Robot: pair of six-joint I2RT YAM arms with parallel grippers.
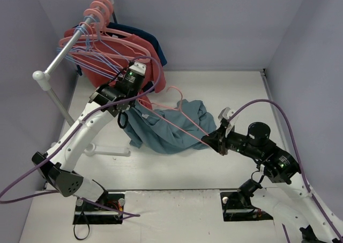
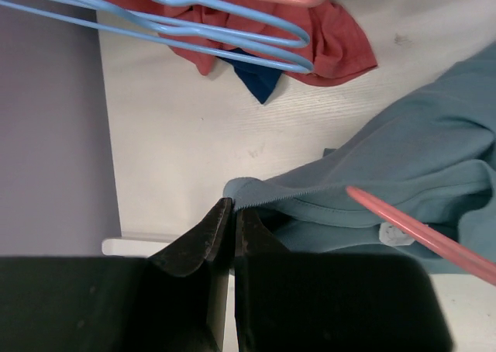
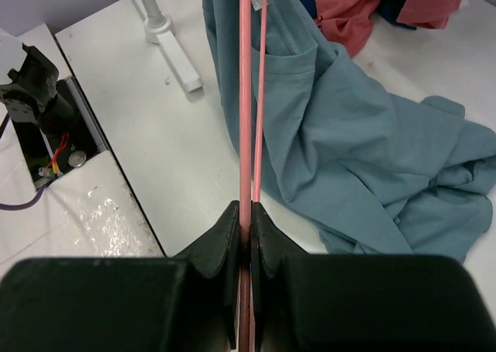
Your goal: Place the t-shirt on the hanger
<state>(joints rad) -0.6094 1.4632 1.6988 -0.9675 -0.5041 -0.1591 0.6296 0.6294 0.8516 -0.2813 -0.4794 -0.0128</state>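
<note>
Right wrist — right claw (image 3: 244, 208) clamps the hanger (image 3: 246, 96), t-shirt (image 3: 349, 150) lying just beyond; left claw (image 2: 232, 205) pinches its collar.

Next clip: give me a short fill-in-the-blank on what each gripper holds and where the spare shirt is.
1. The right gripper is shut on the pale pink ____.
2. The left gripper pinches an edge of the teal ____.
3. The coral-red shirt hangs at the back ____ of the table.
Missing words: hanger; t-shirt; left.
</note>
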